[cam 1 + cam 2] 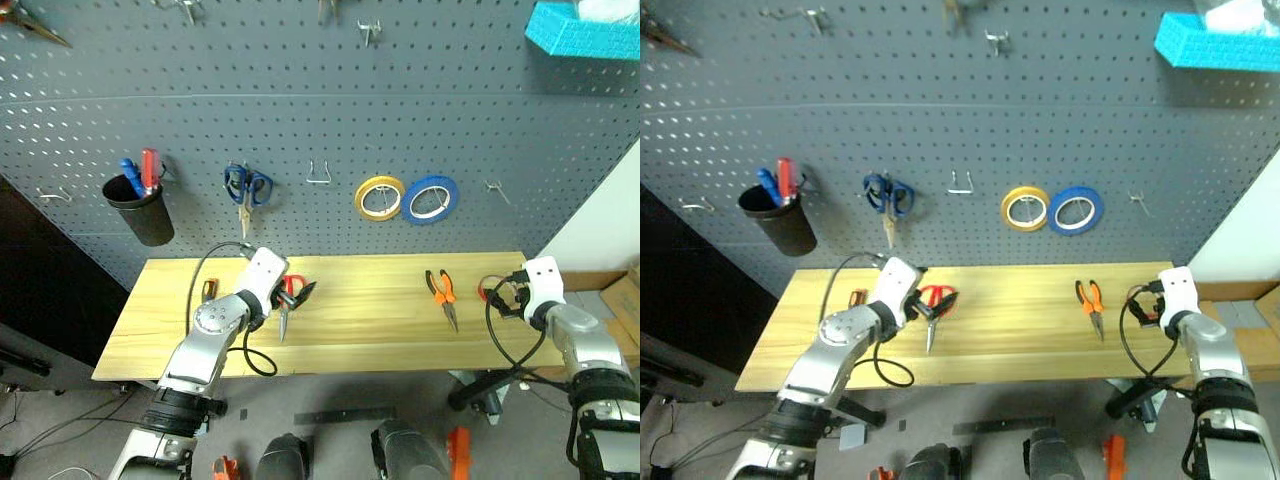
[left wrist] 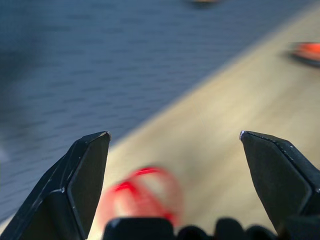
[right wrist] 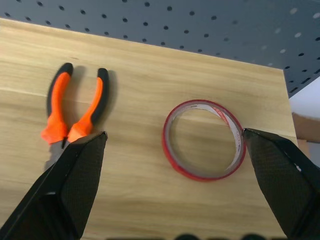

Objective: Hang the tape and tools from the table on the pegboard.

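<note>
The tape lies flat near the tabletop's right end, just beside the pliers, between the fingers of the spread, empty right hand — likely light, thin and stiff, best pinched across its rim — the left hand, also spread, hovers over the scissors.

Table: light wood planks, visible grain, matt. Pegboard: dark grey, matt, perforated; bare metal hooks. Red tape: thin glossy ring, paler inner face. Pliers: orange-and-black grips, rubbery look, matt. Scissors: red plastic handles, metal blades.
</note>
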Controlling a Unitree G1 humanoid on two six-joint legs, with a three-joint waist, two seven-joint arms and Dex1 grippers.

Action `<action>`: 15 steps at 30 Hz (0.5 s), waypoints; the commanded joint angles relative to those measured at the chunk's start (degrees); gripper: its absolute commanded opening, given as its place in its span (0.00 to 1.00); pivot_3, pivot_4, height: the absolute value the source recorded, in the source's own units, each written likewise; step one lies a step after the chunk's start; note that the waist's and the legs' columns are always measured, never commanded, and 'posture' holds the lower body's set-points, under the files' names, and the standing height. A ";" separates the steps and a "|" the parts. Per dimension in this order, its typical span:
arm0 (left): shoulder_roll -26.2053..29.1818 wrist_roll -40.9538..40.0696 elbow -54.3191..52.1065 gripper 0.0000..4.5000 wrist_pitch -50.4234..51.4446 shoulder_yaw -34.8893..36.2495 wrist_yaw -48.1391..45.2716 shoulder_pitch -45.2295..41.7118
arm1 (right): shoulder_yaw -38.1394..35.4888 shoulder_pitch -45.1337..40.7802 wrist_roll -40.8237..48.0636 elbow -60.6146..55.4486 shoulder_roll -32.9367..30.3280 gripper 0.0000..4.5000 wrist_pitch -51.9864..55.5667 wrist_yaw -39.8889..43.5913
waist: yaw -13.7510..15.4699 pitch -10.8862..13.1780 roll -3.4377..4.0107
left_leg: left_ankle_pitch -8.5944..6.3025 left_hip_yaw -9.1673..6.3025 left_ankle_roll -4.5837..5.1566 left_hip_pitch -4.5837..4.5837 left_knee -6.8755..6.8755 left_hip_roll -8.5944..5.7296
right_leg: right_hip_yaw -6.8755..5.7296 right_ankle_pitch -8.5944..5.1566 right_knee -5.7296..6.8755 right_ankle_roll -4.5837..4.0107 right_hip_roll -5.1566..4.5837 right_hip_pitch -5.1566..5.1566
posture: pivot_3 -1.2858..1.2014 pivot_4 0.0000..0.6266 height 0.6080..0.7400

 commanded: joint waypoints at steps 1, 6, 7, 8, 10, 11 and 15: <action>0.41 -1.12 -4.27 0.99 2.35 -1.42 -3.74 -4.17 | 1.60 -5.88 -1.55 4.36 -1.32 1.00 0.13 1.86 | -0.39 1.35 -0.14 | 0.00 0.00 0.00 -0.11 0.00 0.00 | -0.01 0.01 -0.02 0.01 0.00 -0.08 | 0.46 0.43 1.00; 0.92 -1.63 -6.71 0.99 5.15 -1.85 -6.70 -6.79 | 4.65 -12.42 -4.00 13.03 -1.41 1.00 -0.13 4.76 | -0.54 3.89 -0.26 | -0.07 -0.07 0.11 -0.48 0.00 -0.01 | -0.05 -0.08 -0.10 0.16 -0.02 -0.31 | 0.47 0.51 1.00; 0.75 -1.68 -7.20 0.99 5.74 -2.45 -7.49 -7.33 | 5.19 -14.09 -4.54 16.15 -1.50 1.00 -0.42 5.40 | -0.48 4.23 -0.28 | -0.07 -0.08 0.12 -0.70 0.00 -0.02 | -0.06 -0.08 -0.09 0.16 -0.04 -0.49 | 0.47 0.52 1.00; 0.88 -1.77 -7.95 0.99 6.29 -2.92 -8.45 -7.74 | 5.74 -15.58 -5.19 18.87 -1.57 1.00 -0.79 5.84 | -0.41 4.54 -0.28 | -0.08 -0.08 0.13 -0.93 0.02 -0.03 | -0.06 0.03 -0.04 -0.01 -0.08 -0.75 | 0.48 0.54 1.00; 1.01 -1.61 -9.18 0.99 7.07 -3.97 -9.98 -8.46 | 6.53 -18.34 -6.44 24.23 -1.81 1.00 -1.75 6.10 | -0.19 5.77 -0.36 | -0.09 -0.07 0.15 -1.15 0.04 -0.10 | -0.05 0.06 0.07 -0.04 -0.16 -1.01 | 0.49 0.56 1.00; 1.10 -1.50 -9.72 0.99 7.32 -4.25 -10.39 -8.62 | 6.63 -19.38 -6.77 26.28 -1.90 1.00 -1.97 6.12 | 0.00 6.21 -0.36 | -0.10 -0.09 0.16 -1.20 0.05 -0.10 | -0.08 0.06 0.08 -0.04 -0.17 -1.05 | 0.49 0.57 1.00; 1.55 -1.52 -11.79 0.99 8.65 -4.51 -11.05 -8.43 | 7.85 -22.06 -8.99 31.96 -2.69 1.00 -2.63 6.53 | 0.81 7.51 -0.40 | -0.10 -0.18 0.16 -1.35 0.04 -0.09 | -0.19 0.06 0.06 -0.04 -0.19 -1.15 | 0.50 0.59 1.00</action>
